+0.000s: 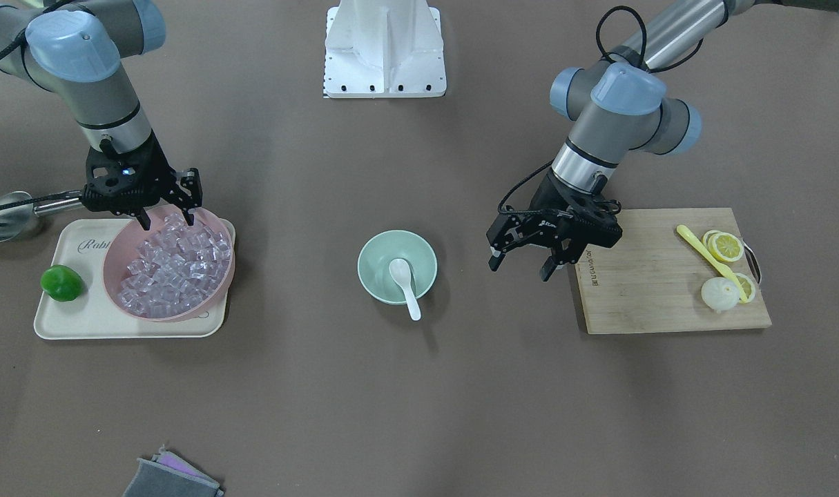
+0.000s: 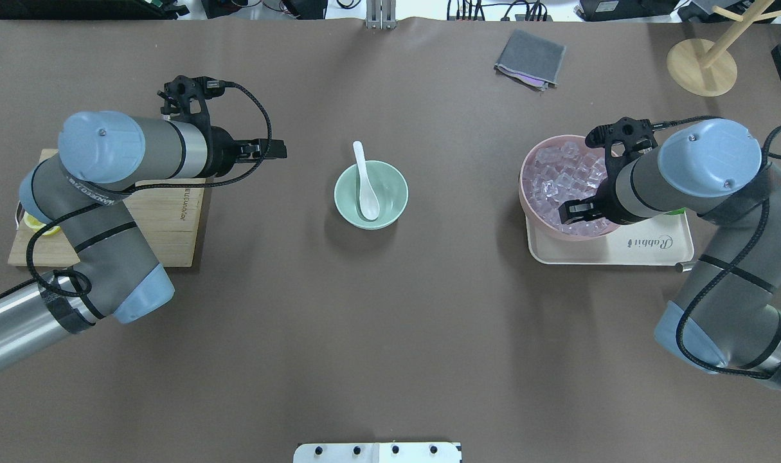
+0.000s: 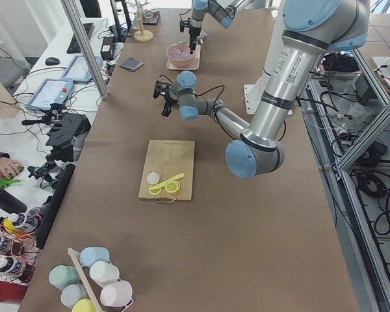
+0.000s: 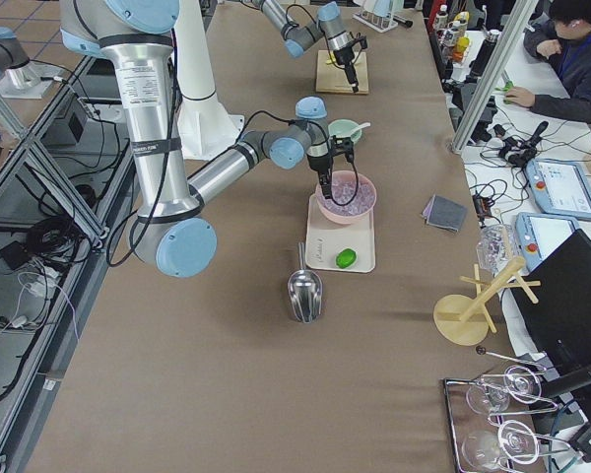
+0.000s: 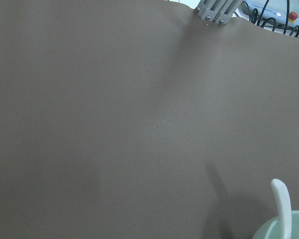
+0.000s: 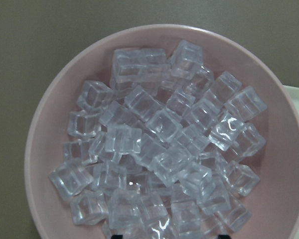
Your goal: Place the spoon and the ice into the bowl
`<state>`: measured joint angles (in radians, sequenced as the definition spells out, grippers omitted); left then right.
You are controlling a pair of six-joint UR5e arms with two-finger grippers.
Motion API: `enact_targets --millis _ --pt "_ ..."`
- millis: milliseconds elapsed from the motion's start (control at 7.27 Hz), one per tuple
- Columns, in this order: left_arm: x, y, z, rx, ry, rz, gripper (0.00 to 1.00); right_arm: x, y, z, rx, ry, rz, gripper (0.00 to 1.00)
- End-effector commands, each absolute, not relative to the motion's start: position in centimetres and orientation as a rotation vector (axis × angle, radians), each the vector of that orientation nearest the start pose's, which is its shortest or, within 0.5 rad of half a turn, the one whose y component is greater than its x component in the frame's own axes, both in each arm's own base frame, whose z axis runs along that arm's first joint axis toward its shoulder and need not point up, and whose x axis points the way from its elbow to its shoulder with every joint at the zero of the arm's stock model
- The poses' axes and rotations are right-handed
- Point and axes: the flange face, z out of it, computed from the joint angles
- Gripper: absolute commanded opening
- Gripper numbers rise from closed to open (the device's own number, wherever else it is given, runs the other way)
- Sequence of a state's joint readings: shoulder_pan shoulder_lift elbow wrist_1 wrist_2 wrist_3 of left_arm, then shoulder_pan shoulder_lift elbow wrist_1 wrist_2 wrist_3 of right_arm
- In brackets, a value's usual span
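The white spoon (image 1: 404,279) lies in the mint-green bowl (image 1: 372,257) at the table's middle, its scoop inside and its handle over the rim; both also show in the overhead view, spoon (image 2: 366,186) and bowl (image 2: 393,186). Many clear ice cubes (image 1: 174,266) fill a pink bowl (image 1: 110,266); the right wrist view shows the ice (image 6: 159,149) close up. My right gripper (image 1: 166,222) is open and empty just above the ice. My left gripper (image 1: 521,269) is open and empty, between the green bowl and the cutting board.
The pink bowl stands on a cream tray (image 1: 81,317) with a green lime (image 1: 61,283). A metal scoop (image 1: 5,214) lies beside the tray. A wooden cutting board (image 1: 654,290) holds lemon slices and a yellow utensil (image 1: 709,255). A folded cloth (image 1: 170,476) lies near the table edge.
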<state>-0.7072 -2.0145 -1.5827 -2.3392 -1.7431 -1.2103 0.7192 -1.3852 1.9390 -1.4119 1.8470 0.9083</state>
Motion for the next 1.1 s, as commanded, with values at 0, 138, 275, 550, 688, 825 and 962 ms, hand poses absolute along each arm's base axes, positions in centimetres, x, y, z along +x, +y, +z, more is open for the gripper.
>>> enact_targets --millis 0,138,275,550,688,825,962 --pt "42.72 -51.81 31.49 0.491 1.126 -0.197 0.98 -34.8 -44.47 38.98 0.236 -0.704 -0.044 0.7" --pt "42.83 -51.77 31.56 0.49 1.125 -0.196 0.98 -34.82 -44.49 39.06 0.235 -0.703 -0.043 0.7" --pt "42.9 -51.71 31.56 0.49 1.125 -0.196 0.98 -34.89 -44.44 39.06 0.232 -0.704 -0.04 0.69" --pt "43.1 -51.74 31.9 0.5 1.113 -0.205 0.98 -35.06 -44.11 38.85 0.23 -0.709 -0.041 0.69" --pt "43.11 -51.72 31.9 0.498 1.114 -0.204 0.98 -35.19 -43.93 38.86 0.23 -0.708 -0.043 0.69" --pt "43.13 -51.76 31.97 0.499 1.112 -0.205 0.98 -35.25 -43.9 38.87 0.232 -0.707 -0.044 0.69" --pt "43.2 -51.69 31.97 0.498 1.112 -0.204 0.98 -35.55 -43.55 39.13 0.229 -0.702 -0.05 0.69"
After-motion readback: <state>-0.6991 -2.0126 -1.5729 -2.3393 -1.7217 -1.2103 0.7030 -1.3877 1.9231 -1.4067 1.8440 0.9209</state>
